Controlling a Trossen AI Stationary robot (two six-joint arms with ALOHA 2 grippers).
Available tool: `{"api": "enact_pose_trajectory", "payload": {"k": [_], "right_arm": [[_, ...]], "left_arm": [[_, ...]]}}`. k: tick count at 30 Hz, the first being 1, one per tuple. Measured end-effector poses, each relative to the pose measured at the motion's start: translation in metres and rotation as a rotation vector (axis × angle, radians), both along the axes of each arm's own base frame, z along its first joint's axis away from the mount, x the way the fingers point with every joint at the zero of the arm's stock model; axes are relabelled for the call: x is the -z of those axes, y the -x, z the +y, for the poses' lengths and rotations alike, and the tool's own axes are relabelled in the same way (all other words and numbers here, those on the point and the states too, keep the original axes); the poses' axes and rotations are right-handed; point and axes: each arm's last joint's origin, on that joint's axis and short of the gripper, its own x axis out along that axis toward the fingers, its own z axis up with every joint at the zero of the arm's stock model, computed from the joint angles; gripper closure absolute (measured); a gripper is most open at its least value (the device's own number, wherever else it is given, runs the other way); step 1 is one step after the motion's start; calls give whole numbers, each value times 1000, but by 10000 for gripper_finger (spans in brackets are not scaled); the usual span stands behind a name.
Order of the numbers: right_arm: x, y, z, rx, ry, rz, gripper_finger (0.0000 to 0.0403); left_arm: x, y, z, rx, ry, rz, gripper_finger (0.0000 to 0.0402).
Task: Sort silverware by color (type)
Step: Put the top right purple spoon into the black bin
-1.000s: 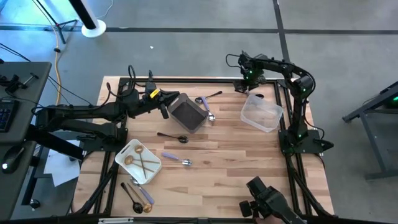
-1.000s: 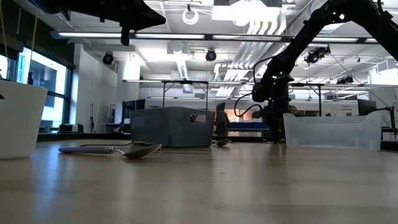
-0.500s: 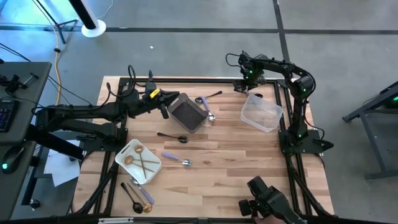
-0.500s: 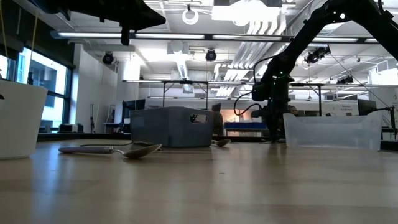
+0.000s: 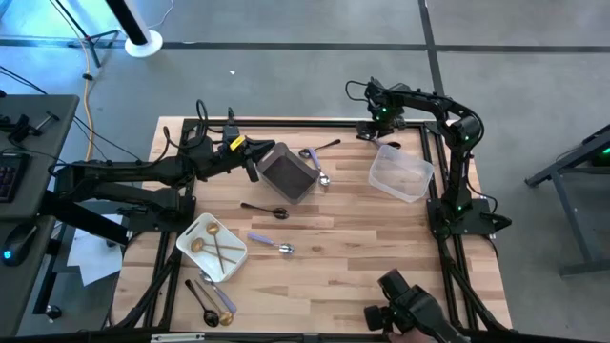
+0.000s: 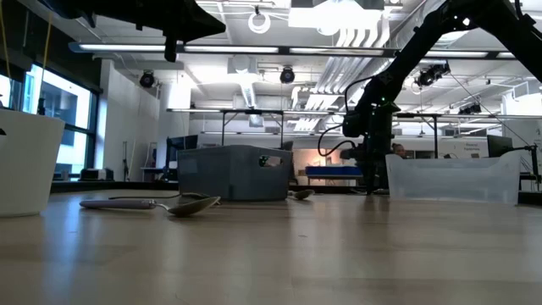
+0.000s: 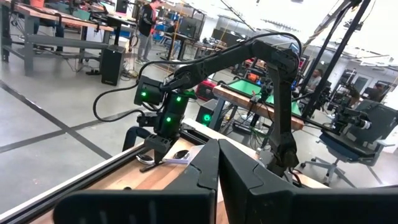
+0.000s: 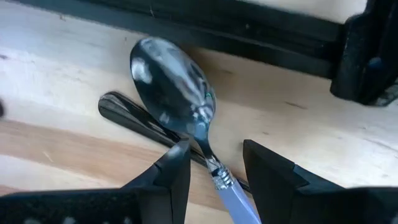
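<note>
A shiny silver spoon with a lilac handle (image 8: 175,84) lies at the table's far right edge, its neck resting across a black piece of silverware (image 8: 124,109). My right gripper (image 8: 216,149) points down over it, open. One finger stands on each side of the spoon's neck, and both are clear of it. The left wrist view shows this gripper (image 7: 157,144) over the spoon (image 7: 173,158). My left gripper (image 7: 217,163) is shut on nothing. It hovers level beside the grey bin (image 5: 288,173).
A clear tub (image 5: 400,171) stands just near of my right gripper (image 5: 376,130). A black frame rail (image 8: 249,28) runs behind the spoon. More silverware lies by the bin (image 5: 319,157), mid-table (image 5: 265,210) (image 5: 270,243) and at the near left (image 5: 212,300). The white tray (image 5: 186,238) holds gold pieces.
</note>
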Motion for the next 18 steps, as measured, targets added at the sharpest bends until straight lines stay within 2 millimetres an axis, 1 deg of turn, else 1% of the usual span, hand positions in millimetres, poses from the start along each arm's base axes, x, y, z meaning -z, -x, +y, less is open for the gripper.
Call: {"api": "enact_pose_trajectory", "payload": {"k": [3, 11, 18], "right_arm": [[0, -2, 3, -15, -12, -1, 269], [-1, -16, 15, -165, -41, -32, 269], [-1, -17, 16, -189, -46, -37, 269]], "left_arm": [[0, 0, 0, 0, 0, 0, 401], [0, 0, 0, 0, 0, 0, 401], [0, 0, 0, 0, 0, 0, 401]]}}
